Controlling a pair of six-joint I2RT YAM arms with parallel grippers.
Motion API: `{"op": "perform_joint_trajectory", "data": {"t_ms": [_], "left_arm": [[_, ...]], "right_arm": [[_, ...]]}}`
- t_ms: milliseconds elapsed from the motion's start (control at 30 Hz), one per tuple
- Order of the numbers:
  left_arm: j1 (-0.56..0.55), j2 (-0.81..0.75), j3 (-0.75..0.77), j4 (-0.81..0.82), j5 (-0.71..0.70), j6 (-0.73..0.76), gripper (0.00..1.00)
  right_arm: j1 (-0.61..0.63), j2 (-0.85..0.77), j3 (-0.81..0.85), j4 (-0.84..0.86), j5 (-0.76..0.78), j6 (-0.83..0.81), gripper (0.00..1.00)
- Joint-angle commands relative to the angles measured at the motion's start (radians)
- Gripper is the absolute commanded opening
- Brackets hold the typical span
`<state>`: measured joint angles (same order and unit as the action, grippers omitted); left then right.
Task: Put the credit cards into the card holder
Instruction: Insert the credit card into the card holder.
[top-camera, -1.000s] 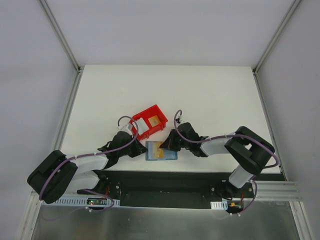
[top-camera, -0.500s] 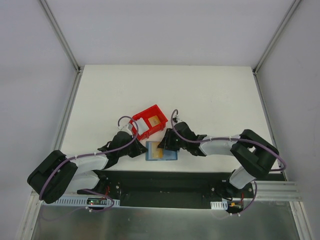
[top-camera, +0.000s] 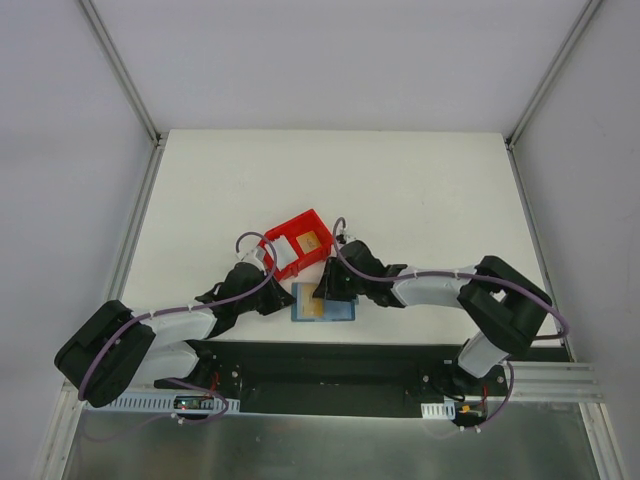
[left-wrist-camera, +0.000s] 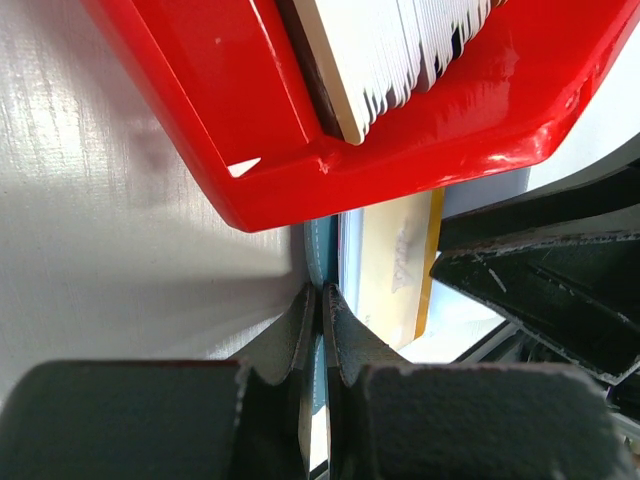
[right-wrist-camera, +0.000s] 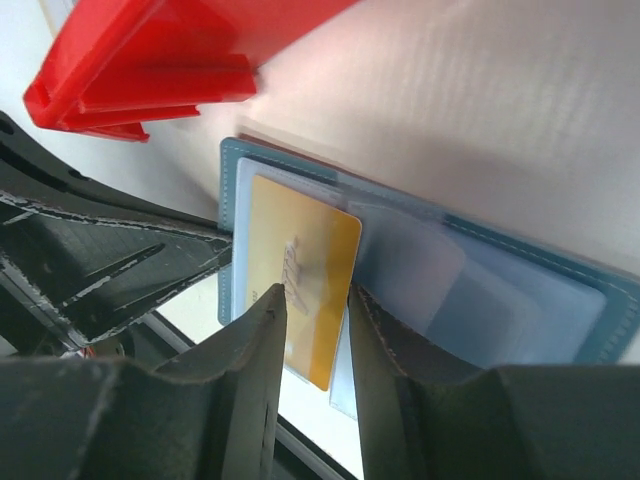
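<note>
seating a yellow card (right-wrist-camera: 300, 245) in the card holder (right-wrist-camera: 545, 300), with left hand (left-wrist-camera: 320, 300) pinching the holder's edge and right hand (right-wrist-camera: 315, 300) slightly spread above. next, probably push it home

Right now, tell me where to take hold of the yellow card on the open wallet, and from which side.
Pinch the yellow card across its long edges at the end nearest the right claw, coming from above on that side. It lies flat on the card holder, which the left claw clamps, so probably only the edges offer purchase.
</note>
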<state>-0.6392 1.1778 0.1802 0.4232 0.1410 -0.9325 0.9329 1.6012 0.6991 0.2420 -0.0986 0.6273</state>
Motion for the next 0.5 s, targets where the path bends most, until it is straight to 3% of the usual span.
{"op": "perform_joint_trajectory", "data": {"t_ms": [0,233,467], "left_arm": [[0.007,0.029,-0.047,-0.176,-0.018,0.035,0.00],[0.007,0.029,-0.045,-0.175,-0.020,0.037,0.00],[0.007,0.019,-0.051,-0.175,-0.021,0.032,0.00]], "right_arm": [[0.030,0.046,0.069,-0.027,-0.065,-0.024,0.33],[0.053,0.072,0.169,-0.092,-0.085,-0.070,0.33],[0.057,0.051,0.166,-0.093,-0.082,-0.107,0.33]]}}
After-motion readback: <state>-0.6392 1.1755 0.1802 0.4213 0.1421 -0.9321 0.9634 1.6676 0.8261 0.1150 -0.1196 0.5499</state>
